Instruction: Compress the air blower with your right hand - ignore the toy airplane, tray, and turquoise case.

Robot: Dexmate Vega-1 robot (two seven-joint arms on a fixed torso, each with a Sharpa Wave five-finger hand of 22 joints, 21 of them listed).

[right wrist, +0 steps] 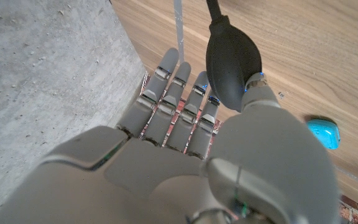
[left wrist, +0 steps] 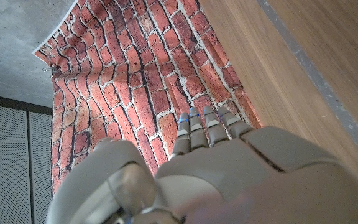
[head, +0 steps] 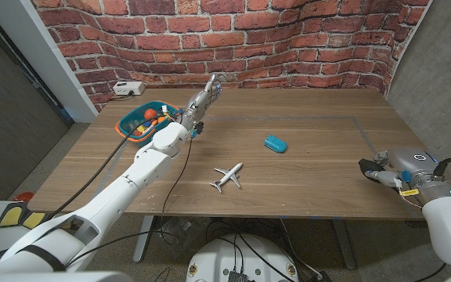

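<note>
A red brick backdrop closes off the far side of a wooden table (head: 312,180), with grey wall panels to either side.

Near the middle, the left hand (head: 200,100) is raised above the table's far edge, fingers straight and side by side, holding nothing; its wrist view looks past them at the bricks. Just beside that forearm, on the side away from the right hand, sits the orange and blue tray (head: 141,122) with small items in it. Between the two hands lie the toy airplane (head: 227,176) and, a little beyond it toward the wall, the turquoise case (head: 276,144). All three are to be left alone.

At the right edge of the table is the right hand (right wrist: 185,134). Its wrist view shows the air blower (right wrist: 230,62), a black bulb with a narrow nozzle pointing away, lying against the thumb tip, with the fingers stretched out on the bulb's other side. The hand is closed on it, gripping it.

The bulb looks like soft rubber: light, springy and matte, so it should give easily under pressure and not slip much. It is probably not fragile. The best hold seems to be across the widest part of the bulb, thumb opposite the fingers, keeping clear of the stiff nozzle, since a squeeze near the neck would likely pop it out.
</note>
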